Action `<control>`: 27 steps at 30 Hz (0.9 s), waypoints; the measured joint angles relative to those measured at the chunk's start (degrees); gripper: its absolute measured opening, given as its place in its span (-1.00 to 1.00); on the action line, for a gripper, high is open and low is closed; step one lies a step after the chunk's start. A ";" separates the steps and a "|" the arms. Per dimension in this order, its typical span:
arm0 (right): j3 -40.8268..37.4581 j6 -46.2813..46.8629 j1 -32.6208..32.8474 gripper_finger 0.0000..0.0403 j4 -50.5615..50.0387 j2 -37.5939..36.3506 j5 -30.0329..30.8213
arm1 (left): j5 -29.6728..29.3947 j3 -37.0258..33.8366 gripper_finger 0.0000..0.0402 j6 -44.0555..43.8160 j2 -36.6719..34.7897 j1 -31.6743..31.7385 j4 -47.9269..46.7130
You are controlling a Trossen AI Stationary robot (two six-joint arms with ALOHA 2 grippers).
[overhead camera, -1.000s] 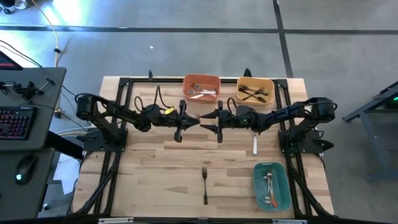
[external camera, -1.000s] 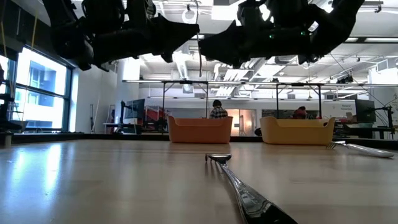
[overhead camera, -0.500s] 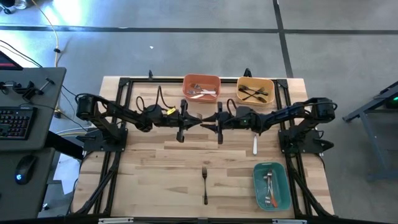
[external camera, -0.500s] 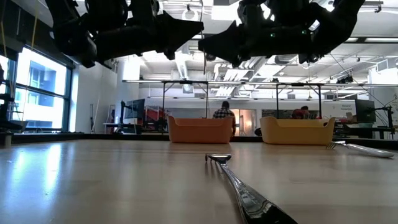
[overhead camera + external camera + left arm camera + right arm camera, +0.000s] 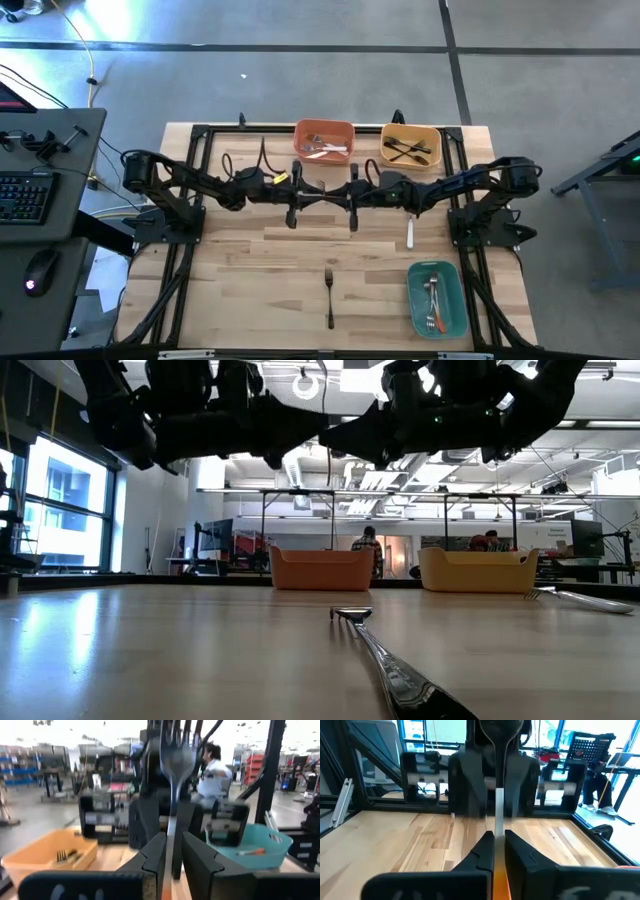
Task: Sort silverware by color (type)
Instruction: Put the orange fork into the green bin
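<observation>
The light wooden worktop (image 5: pixel 240 265) carries three rectangular plastic bins. The teal bin (image 5: pixel 437 298) at 4 o'clock holds several forks, at least one orange-handled. The orange bin (image 5: pixel 324 140) at 12 o'clock holds white-handled forks; the yellow bin (image 5: pixel 411 146) at 1 o'clock holds black-handled forks. Two forks lie loose: a black-handled fork (image 5: pixel 329 294) at 6 o'clock and a white-handled fork (image 5: pixel 409 233) at 3 o'clock. Mid-worktop, the two arms meet above the surface on one orange-handled silver fork (image 5: pixel 175 775): the right end effector (image 5: pixel 498 851) is pressed together on its handle, the left end effector (image 5: pixel 170 851) slightly parted around it.
</observation>
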 joint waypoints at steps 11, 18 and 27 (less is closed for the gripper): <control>-0.04 0.03 -0.02 -0.99 -7.83 -5.13 3.52 | 4.87 0.03 -0.64 3.69 -0.07 2.71 -4.53; 0.04 4.66 3.88 -1.00 -28.35 -18.17 8.69 | 7.95 -0.09 -0.70 4.95 0.06 4.85 -10.49; 0.05 37.62 19.10 -1.00 -59.94 -31.61 22.82 | 7.71 -0.11 -0.79 3.78 0.04 5.23 -10.47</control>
